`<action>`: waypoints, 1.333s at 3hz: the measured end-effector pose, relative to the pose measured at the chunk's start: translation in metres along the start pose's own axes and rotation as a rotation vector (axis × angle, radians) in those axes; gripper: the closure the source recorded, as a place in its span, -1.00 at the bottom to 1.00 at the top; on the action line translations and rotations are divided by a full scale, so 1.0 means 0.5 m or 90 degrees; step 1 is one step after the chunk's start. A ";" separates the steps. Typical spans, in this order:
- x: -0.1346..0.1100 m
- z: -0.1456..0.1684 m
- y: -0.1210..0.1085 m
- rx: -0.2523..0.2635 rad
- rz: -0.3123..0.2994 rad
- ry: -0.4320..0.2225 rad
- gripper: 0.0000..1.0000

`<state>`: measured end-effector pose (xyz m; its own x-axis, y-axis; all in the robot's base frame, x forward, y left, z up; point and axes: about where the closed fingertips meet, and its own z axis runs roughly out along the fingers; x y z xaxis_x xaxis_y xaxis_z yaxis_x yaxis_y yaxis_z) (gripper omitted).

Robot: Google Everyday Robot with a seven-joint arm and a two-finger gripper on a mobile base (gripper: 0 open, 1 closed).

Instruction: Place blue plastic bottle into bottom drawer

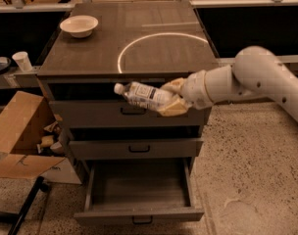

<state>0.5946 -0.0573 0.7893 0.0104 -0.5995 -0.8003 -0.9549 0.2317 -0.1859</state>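
Note:
The blue plastic bottle [141, 94], clear with a white cap and a printed label, lies sideways in my gripper [169, 98], cap pointing left. The gripper is shut on its base end and holds it in the air in front of the top drawer [90, 114], past the cabinet's front edge. The bottom drawer [139, 214] is pulled open below, its grey interior bare, with a small dark handle at its front. My white arm [252, 80] reaches in from the right.
A white bowl [79, 25] sits at the back left of the cabinet top [139, 43]. An open cardboard box [21, 131] stands on the floor to the left. A paper cup [22, 60] sits on a side shelf. Speckled floor lies to the right.

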 end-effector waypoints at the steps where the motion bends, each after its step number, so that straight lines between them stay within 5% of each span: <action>1: 0.174 0.098 0.120 -0.063 0.092 0.047 1.00; 2: 0.298 0.161 0.188 -0.107 0.152 0.098 1.00; 3: 0.416 0.216 0.229 -0.117 0.230 0.127 1.00; 4: 0.424 0.220 0.232 -0.117 0.237 0.127 1.00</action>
<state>0.5189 -0.0733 0.5354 -0.3840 -0.6414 -0.6642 -0.9196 0.3302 0.2128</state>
